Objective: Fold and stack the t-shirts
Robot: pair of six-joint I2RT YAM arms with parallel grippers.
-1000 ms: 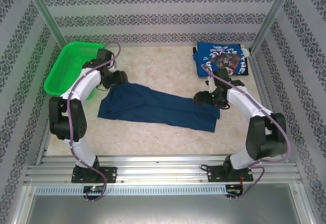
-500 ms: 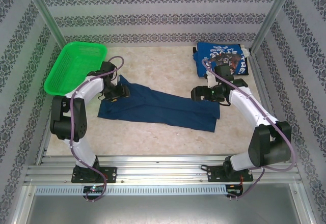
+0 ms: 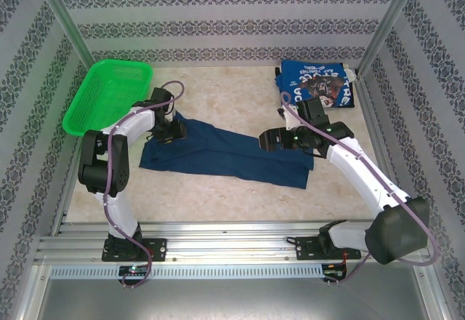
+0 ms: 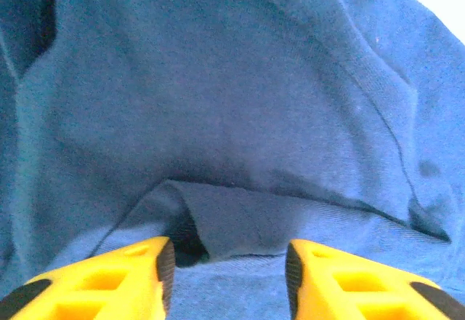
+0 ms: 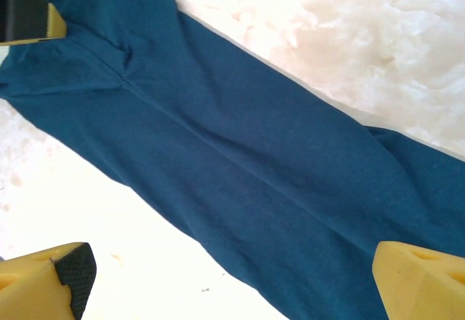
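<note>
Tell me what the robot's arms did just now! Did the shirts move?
The left pincer swung from beside the green basket down onto the left end of the navy shirt. The right pincer, wide open, slid left over that shirt. Nothing is gripped yet. Navy shirt, blue shirt and basket stayed put.

a robot test lab: two robot arms [image 3: 109,164] bolted to metal rails [image 3: 232,245], with patterned walls [image 3: 218,14] around the desk [image 3: 232,91].

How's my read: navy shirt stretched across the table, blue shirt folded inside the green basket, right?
Wrong on the basket. The top view shows the blue shirt folded on the table at its far right corner, apart from the basket. The navy shirt is stretched across the table.
</note>
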